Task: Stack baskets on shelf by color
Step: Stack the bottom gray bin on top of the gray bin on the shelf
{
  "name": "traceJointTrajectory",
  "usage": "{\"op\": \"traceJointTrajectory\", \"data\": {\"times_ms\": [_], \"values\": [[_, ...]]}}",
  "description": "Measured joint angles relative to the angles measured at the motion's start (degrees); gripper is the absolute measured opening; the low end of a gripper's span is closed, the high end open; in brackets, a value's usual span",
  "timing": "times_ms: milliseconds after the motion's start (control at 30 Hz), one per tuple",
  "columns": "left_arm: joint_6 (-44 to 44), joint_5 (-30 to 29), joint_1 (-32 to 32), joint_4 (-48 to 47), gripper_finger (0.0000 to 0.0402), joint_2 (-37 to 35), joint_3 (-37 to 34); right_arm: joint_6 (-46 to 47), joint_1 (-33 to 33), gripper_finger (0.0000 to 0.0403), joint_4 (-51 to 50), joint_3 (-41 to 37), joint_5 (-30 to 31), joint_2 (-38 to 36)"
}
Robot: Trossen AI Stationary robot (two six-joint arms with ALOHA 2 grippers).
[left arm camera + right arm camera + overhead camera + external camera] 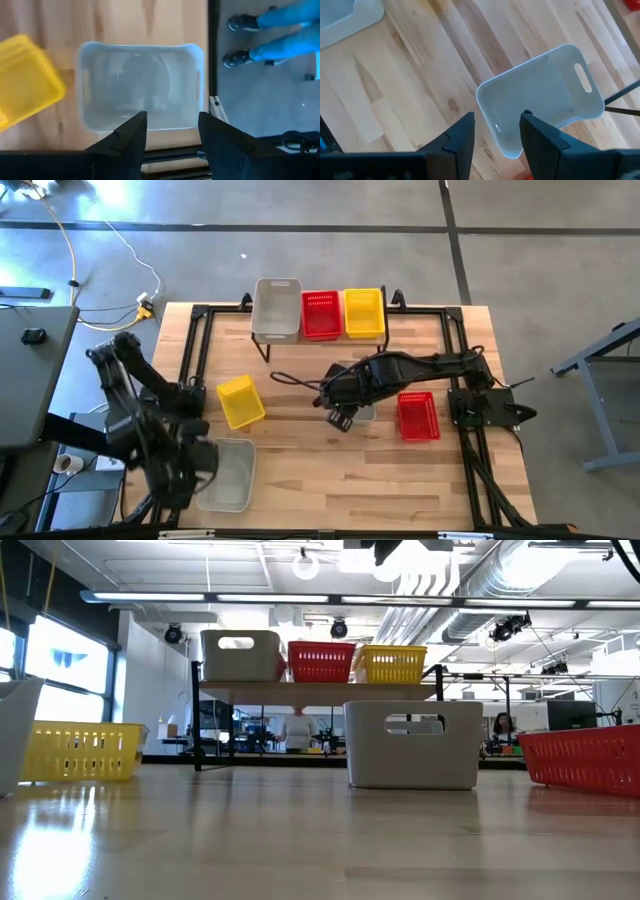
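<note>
High view: shelf (265,338) already carries a grey, red, yellow starter row, so each arm hovers over a loose grey basket, left gripper (170,131) above one (226,472) at the surface's near-left edge, right gripper (497,131) above one (545,95) mid-surface, both jaws apart, holding nothing.

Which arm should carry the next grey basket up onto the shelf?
Likely right: the right gripper hangs open over the middle grey basket, nearer the shelf. The left gripper hovers at the near edge.
</note>
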Motion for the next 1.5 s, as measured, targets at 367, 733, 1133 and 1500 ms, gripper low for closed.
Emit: {"op": "traceJointTrajectory", "data": {"times_ms": [367,733,1133,1500], "values": [[-5.75,-5.99,-7.99,5.93,0.0166,11.34,0.0,-3.11,1.15,0.0142,0.07,-0.02,0.01,0.0],[-6.79,-3.97,-9.24,10.9,0.0165,20.35,0.0,-4.29,1.13,0.0142,0.13,-0.02,0.05,0.0],[-3.12,-3.79,-7.27,13.78,0.0163,27.51,0.0,-4.29,1.13,0.0142,0.31,-0.04,0.1,0.02],[-1.2,-1.45,-6.84,14.54,0.0161,33.34,0.0,-4.78,1.13,0.0142,0.28,-0.04,0.16,0.02]]}}
